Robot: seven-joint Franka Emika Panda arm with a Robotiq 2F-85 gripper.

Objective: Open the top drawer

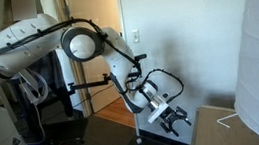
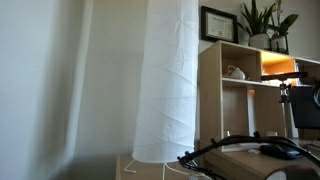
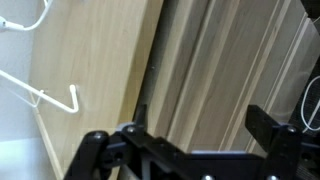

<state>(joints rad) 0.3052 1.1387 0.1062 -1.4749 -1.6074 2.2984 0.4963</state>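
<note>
My gripper (image 1: 180, 122) hangs at the near edge of a light wooden cabinet (image 1: 228, 130), fingers pointing down. In the wrist view the gripper (image 3: 200, 125) is open, with the cabinet's light wooden edge and front between its black fingers (image 3: 268, 125). The cabinet's wooden top (image 3: 90, 60) fills the left of that view, and its dark edge runs just beside the left finger. The top drawer shows in the wrist view, just below the wooden top.
A white wire lamp foot stands on the cabinet top. A tall white paper lamp shade (image 2: 165, 80) stands on the cabinet close by. Behind it is a wooden shelf unit (image 2: 225, 70) with plants (image 2: 265, 20). A doorway (image 1: 101, 46) opens behind the arm.
</note>
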